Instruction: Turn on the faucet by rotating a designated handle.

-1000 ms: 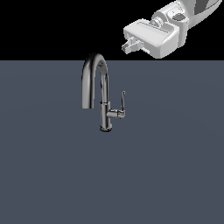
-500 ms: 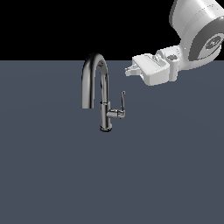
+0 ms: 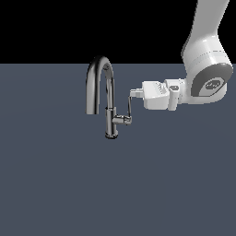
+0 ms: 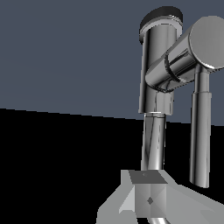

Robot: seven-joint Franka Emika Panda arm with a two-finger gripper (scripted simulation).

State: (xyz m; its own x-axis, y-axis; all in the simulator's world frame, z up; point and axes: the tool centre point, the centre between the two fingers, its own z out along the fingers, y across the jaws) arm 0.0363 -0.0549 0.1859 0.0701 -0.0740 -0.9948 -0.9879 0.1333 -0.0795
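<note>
1. The faucet is standing upright on the flat grey surface, its spout arching toward the exterior view's left.
2. The handle is sticking up from its stub on the exterior view's right.
3. The gripper is reaching in horizontally, fingertips meeting the handle's top; whether it is clamped, I cannot tell.

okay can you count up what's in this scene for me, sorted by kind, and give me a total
Faucets: 1, the chrome faucet
Handles: 1, the thin lever handle on the faucet's side
Robot arms: 1, white, with one gripper next to the handle's upper end
Surfaces: 1, the grey-blue surface that the faucet stands on
Total: 4
</note>
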